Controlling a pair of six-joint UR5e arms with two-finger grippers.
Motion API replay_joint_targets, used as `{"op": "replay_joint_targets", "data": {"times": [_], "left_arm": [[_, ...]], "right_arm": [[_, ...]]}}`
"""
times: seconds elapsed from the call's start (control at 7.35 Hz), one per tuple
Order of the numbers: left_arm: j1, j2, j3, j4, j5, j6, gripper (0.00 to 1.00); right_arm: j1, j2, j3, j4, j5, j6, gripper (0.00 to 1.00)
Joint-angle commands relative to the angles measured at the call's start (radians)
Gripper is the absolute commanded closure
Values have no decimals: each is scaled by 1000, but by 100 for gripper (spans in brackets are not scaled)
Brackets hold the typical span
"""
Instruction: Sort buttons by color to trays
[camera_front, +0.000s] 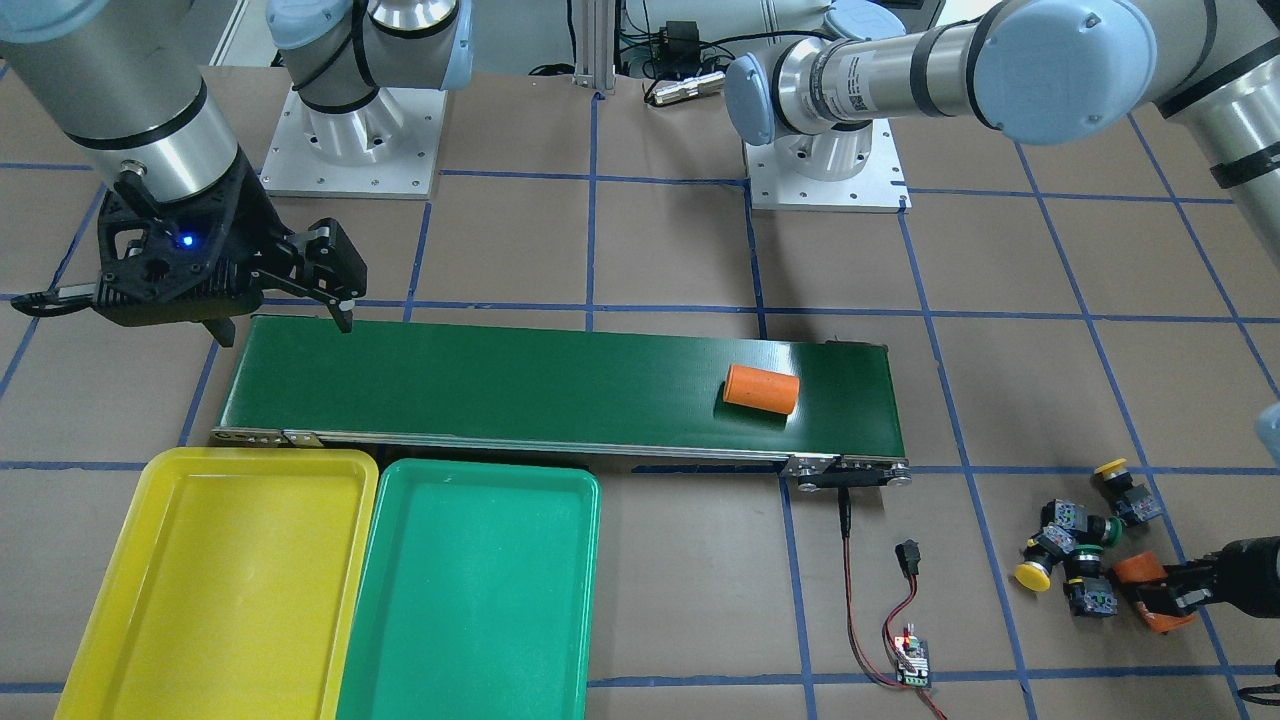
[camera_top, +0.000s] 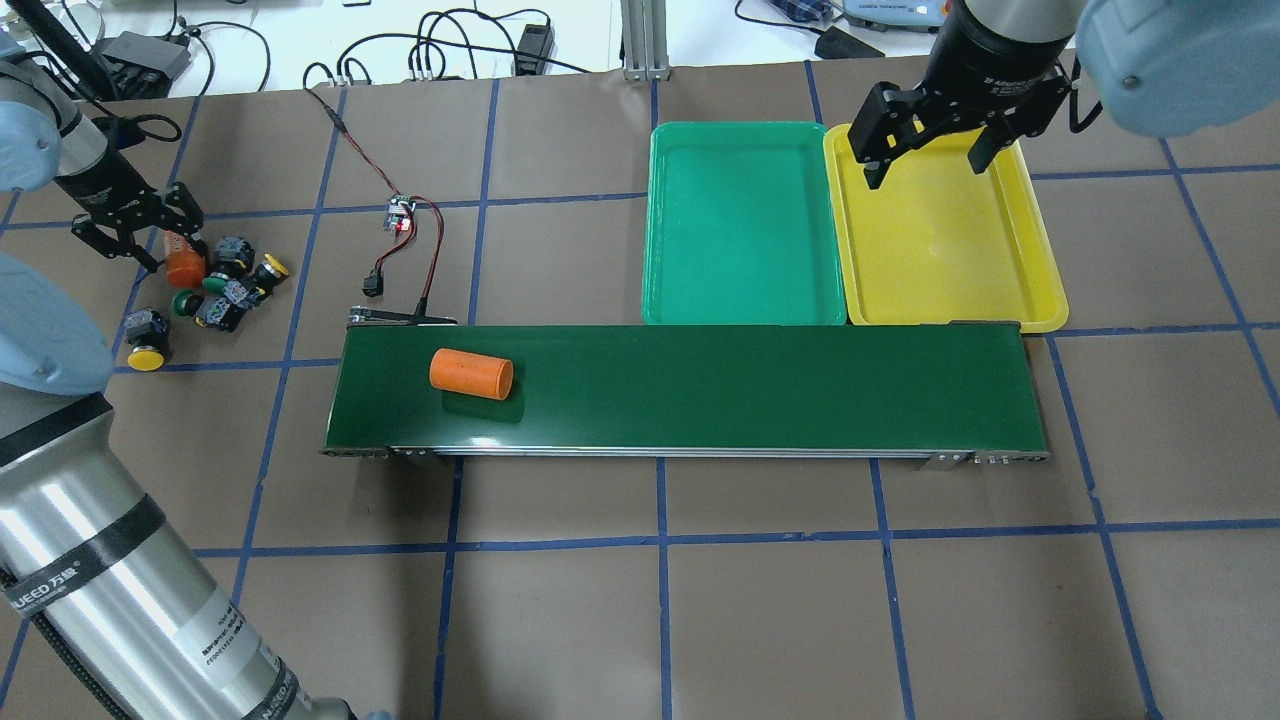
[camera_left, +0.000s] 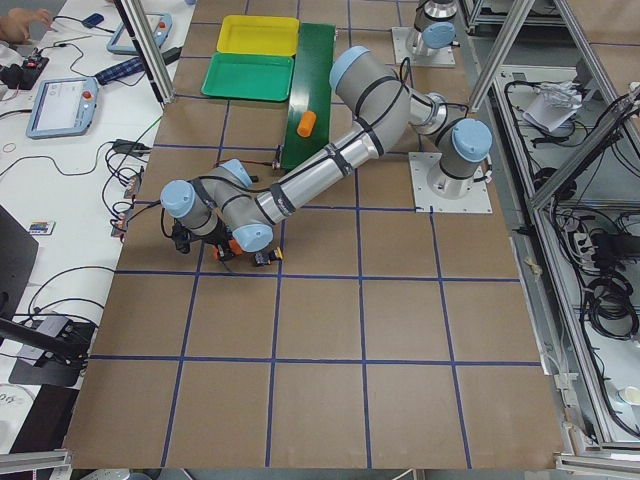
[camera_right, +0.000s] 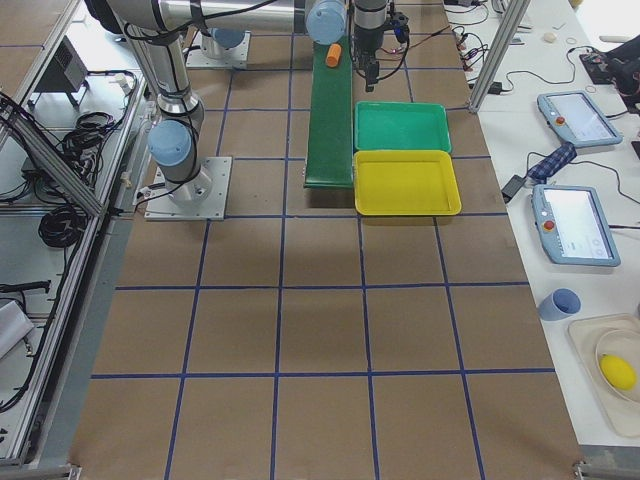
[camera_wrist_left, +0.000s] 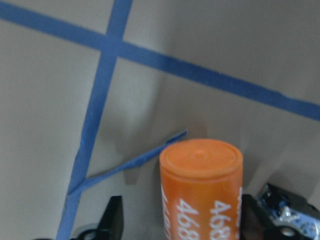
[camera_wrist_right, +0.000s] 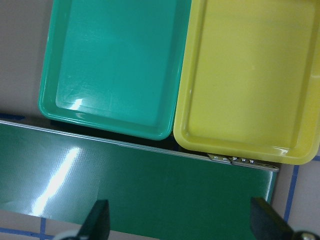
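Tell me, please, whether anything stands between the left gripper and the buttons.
Yes. An orange cylinder sits between the open fingers of the left gripper, with the buttons clustered right beside and beyond it.

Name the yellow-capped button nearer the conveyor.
The yellow-capped button on the side of the cluster facing the conveyor belt; the other yellow button lies beyond the cluster.

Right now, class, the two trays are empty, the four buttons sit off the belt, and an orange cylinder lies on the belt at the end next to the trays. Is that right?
No. The cylinder lies at the belt's far end from the trays, the end nearer the buttons, as the overhead view shows. The rest holds.
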Motion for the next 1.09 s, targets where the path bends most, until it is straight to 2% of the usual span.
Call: {"op": "replay_joint_targets", "data": {"times": [0.0, 0.14, 0.27, 0.41, 0.68, 0.82, 0.95], "left_arm": [[5, 3, 7, 6, -9, -6, 100], [-10, 24, 29, -21, -15, -21, 100], [-29, 79, 55, -142, -9, -191, 100], [-99, 152, 58, -270, -9, -363, 100], [-255, 269, 33, -460, -24, -847, 100], [-321, 306, -5, -526, -53, -960, 100], [-351, 346, -81, -534, -97, -1054, 100]], "right_arm": [[0, 0, 0, 0, 0, 0, 0], [0, 0, 0, 0, 0, 0, 0], [0, 0, 0, 0, -1, 0, 0], [0, 0, 0, 1, 0, 0, 0], [0, 0, 0, 1, -1, 0, 0], [0, 0, 0, 0, 0, 0, 0], [0, 0, 0, 0, 0, 2, 0]]}}
